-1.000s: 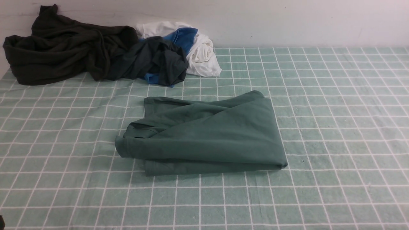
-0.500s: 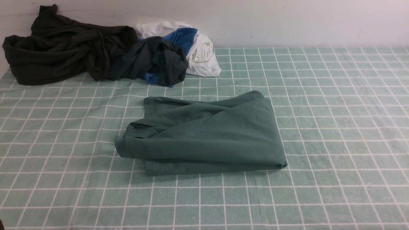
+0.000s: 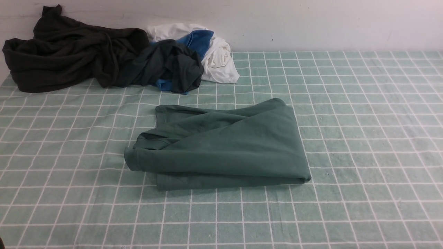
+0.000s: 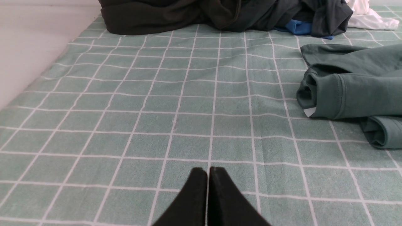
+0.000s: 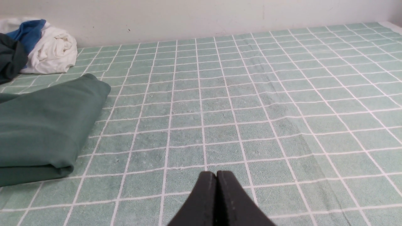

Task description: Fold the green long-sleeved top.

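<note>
Green long-sleeved top lies folded on checked cloth.

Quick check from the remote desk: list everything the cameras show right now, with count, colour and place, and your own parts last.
green long-sleeved top: one, muted green, folded into a rough rectangle at the middle of the table.
white neck label: one, white, poking out at the top's edge on the robot's left side.
dark brown-black garment: one, crumpled at the far left by the wall.
blackish-green garment: one, bunched just right of the dark brown-black one.
blue cloth: one, blue, in the pile behind and under the blackish-green garment.
white cloth: one, white, at the right end of the pile.
tablecloth: one, pale green with white grid, covering the table.
wall: white, behind the table.
left gripper: one, black, shut, empty, over bare cloth.
right gripper: one, black, shut, empty, over bare cloth.
</note>
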